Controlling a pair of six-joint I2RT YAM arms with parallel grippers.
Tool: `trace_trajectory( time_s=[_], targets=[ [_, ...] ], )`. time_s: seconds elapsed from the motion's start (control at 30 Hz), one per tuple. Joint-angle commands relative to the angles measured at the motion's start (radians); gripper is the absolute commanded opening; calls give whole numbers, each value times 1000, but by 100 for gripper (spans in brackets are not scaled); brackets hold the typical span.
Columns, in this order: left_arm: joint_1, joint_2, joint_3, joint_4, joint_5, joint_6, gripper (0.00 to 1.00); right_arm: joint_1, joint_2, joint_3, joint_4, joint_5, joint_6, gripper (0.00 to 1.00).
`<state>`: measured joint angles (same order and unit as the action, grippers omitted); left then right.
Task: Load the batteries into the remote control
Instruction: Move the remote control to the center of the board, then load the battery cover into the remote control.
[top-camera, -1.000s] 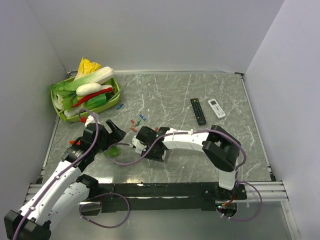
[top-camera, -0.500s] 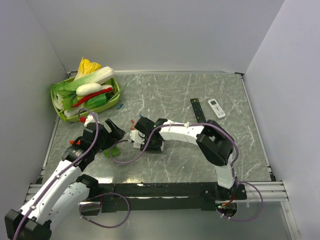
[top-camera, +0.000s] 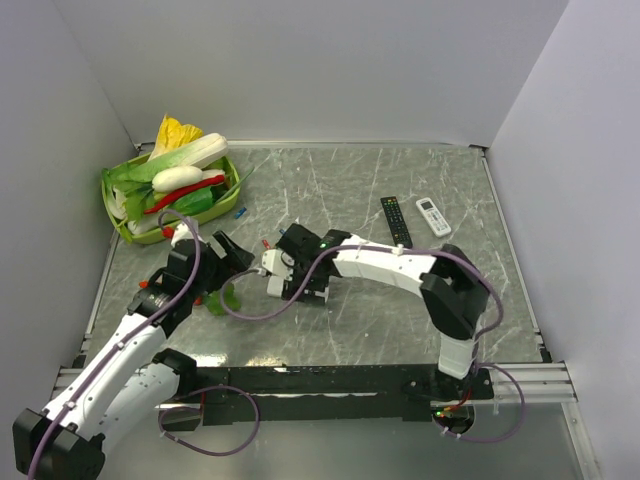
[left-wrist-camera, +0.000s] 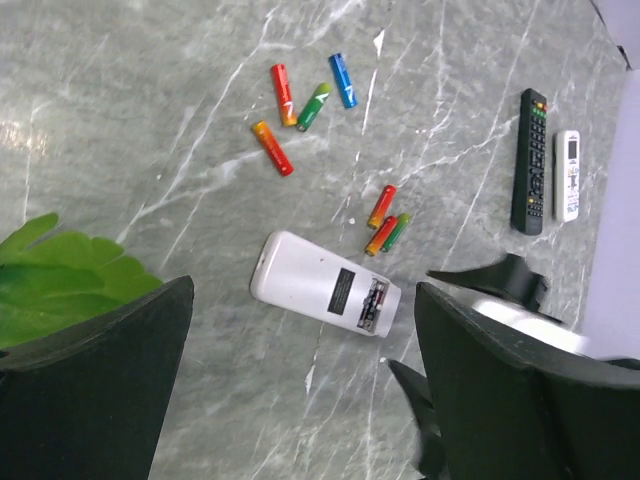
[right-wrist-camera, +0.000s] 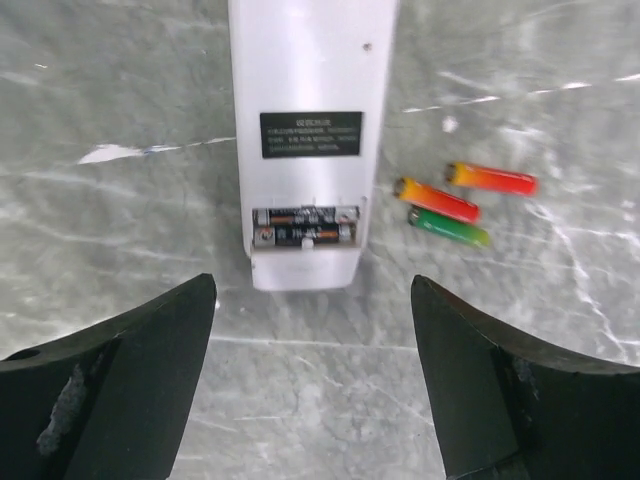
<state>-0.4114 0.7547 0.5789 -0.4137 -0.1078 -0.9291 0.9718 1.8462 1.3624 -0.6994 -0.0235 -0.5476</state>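
Right pincer (right-wrist-camera: 312, 300) has shifted toward 12 o'clock, spread above the remote control (right-wrist-camera: 310, 90) lying back-up on the counter (right-wrist-camera: 120, 120); 3 batteries (right-wrist-camera: 437, 200) at its 12 o'clock. Left pincer (left-wrist-camera: 305, 300) also spread.

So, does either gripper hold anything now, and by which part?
Nothing is held. The left gripper and the right gripper are both open, and the remote control lies free on the table.

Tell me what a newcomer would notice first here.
The white remote control lies face down left of centre, its battery bay uncovered with cells inside, directly below the open right pincer. Bright loose batteries are scattered beside it, and a green basket heaped with vegetables fills the far left corner.
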Motion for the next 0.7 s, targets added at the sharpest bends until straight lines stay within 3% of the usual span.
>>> trace_trajectory(
  time_s=[0.0,0.2,0.43,0.53,0.67],
  targets=[
    [-3,12,26,-20,40,65,95,-68,-146,-40,97,-82,80,85],
    [-1,26,24,-2,80,87,95,-100,-156,-166,144,-70,45,83],
    [-1,103,52,12,128,139,95,-154,-166,-198,167,-136,92,76],
    [-1,152,71,27,169,174,95,-195,-206,-206,182,-188,227,76],
    [-1,238,120,7,192,222,96,-211,-249,-233,193,-168,533,75]
  ],
)
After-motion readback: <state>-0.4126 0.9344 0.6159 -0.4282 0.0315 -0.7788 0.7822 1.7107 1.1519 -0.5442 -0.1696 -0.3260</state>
